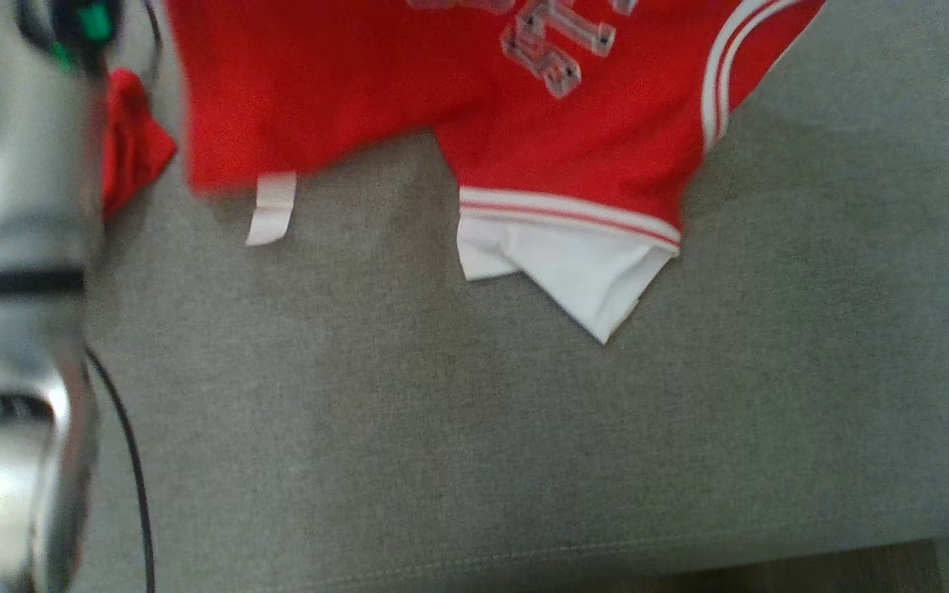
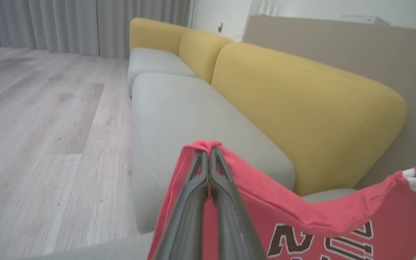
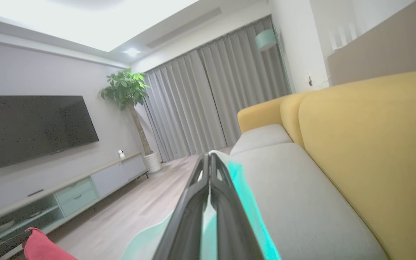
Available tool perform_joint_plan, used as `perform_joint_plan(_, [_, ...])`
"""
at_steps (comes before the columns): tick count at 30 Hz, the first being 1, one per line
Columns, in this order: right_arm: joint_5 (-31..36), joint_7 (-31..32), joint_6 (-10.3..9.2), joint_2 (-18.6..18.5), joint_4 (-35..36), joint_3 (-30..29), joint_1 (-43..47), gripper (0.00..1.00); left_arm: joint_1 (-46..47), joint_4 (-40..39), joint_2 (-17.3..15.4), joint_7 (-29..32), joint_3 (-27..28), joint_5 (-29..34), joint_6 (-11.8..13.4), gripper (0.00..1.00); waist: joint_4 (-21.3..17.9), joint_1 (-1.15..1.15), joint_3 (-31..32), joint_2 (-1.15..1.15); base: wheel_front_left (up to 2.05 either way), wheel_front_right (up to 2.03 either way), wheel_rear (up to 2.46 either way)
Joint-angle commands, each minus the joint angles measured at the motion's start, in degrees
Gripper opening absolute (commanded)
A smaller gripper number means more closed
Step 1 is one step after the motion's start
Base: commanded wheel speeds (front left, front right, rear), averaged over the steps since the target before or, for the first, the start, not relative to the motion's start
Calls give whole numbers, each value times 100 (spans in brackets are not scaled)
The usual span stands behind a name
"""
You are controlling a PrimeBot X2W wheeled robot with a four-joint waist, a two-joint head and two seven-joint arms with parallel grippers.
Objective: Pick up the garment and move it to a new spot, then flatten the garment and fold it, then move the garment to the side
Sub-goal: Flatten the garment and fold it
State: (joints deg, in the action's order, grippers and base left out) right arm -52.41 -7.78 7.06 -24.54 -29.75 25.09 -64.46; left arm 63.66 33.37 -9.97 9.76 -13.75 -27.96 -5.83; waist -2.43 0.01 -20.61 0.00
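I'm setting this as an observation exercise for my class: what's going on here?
A two-armed robot is holding a red jersey up over a grey sofa seat. Its left gripper is shut on a red corner, and the right gripper is shut on what looks like a pale edge of the same jersey. The cloth hangs stretched between them, not yet laid flat or folded.

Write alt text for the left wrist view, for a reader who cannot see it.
The left gripper has its jaws shut on a fold of a red jersey, held up across the lower frame. Behind runs a sofa with grey seats and yellow backs, pale wood floor to its left, grey curtains beyond.
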Motion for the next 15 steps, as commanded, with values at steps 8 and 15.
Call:
perform_joint_plan(8, [-528,-285,43,-277,-491,378,-2399,0,2631,1100,43,-596,355,-12,6,0,22,-1,-668,0,0,0,0])
perform_joint_plan(15, [-784,-373,43,-472,-774,996,-3598,0,3770,2169,149,-829,364,-140,-75,0,-30,-1,-554,0,0,0,0])
